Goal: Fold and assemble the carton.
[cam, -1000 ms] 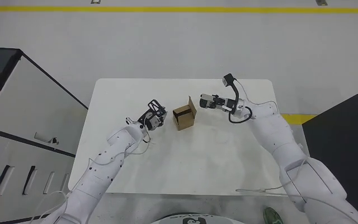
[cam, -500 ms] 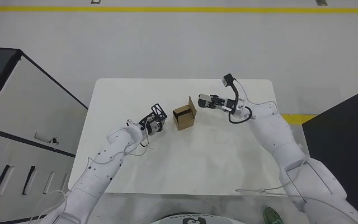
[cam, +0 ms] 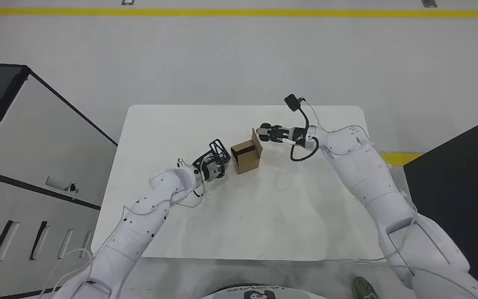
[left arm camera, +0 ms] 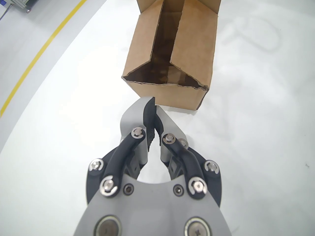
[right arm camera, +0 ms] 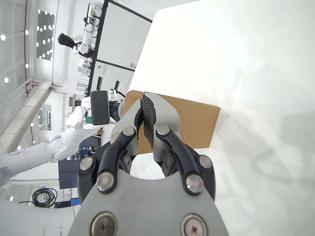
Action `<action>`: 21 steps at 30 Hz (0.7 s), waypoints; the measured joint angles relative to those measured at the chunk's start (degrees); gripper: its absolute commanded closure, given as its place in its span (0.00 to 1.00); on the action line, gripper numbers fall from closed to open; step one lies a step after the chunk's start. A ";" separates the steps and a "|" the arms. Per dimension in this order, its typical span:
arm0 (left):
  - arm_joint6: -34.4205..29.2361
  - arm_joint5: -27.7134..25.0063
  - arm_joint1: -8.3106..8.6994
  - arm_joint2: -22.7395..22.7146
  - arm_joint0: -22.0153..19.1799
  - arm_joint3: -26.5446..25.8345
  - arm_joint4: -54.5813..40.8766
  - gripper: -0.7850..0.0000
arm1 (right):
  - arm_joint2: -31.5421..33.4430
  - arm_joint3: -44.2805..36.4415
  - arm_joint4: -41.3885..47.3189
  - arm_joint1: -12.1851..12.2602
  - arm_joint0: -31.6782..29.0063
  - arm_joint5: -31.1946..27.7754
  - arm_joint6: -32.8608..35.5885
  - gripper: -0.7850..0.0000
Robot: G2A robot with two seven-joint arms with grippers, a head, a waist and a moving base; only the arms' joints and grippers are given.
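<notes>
From above, the carton [cam: 246, 157] stands near the middle of the white table [cam: 299, 217], closer to the far edge, turned askew to the table's sides. Its mouth faces up. Its footprint looks nearly square, so no long axis is clear from here. One tall flap [cam: 256, 140] stands upright on the side toward the right arm. The left gripper [cam: 220, 161] sits just beside the opposite wall, and the right gripper [cam: 261, 134] is at the tall flap. A dark-framed partition [cam: 45, 142] stands off the table's left side, and a yellow floor line [cam: 224, 12] runs beyond the far edge.

In the left wrist view, the mouth looks longer along the line from this claw to the tall flap. Two inner flaps [left arm camera: 194, 33] are tipped inward, with a narrow slot between them. The nearest rim has no flap and its edge is ragged. The claw's fingers [left arm camera: 147, 116] are pressed together with nothing between them. Their tips are at the foot of the near wall, but I cannot tell whether they touch it.

In the right wrist view, the tall flap's outer face lies just behind this claw. The claw's fingers are together and its tips are at the flap's free edge. The flap lies behind both fingers rather than between them, and contact is unclear. The left arm [right arm camera: 37, 148] shows beyond the carton.
</notes>
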 measured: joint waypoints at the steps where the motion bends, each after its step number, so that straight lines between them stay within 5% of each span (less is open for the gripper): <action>1: 0.11 -0.12 -0.02 0.05 -0.10 0.12 -0.09 1.00 | 0.09 -0.82 -0.70 0.14 -0.17 0.61 0.18 0.78; 5: 0.46 -0.65 -0.12 0.31 -0.53 0.59 -0.52 1.00 | 0.41 -4.04 -3.42 0.67 -0.82 3.01 1.06 0.64; 21: 1.42 -1.01 -0.34 1.14 -1.47 1.96 -0.17 1.00 | -2.42 -13.73 -16.62 1.24 0.29 11.60 4.88 0.78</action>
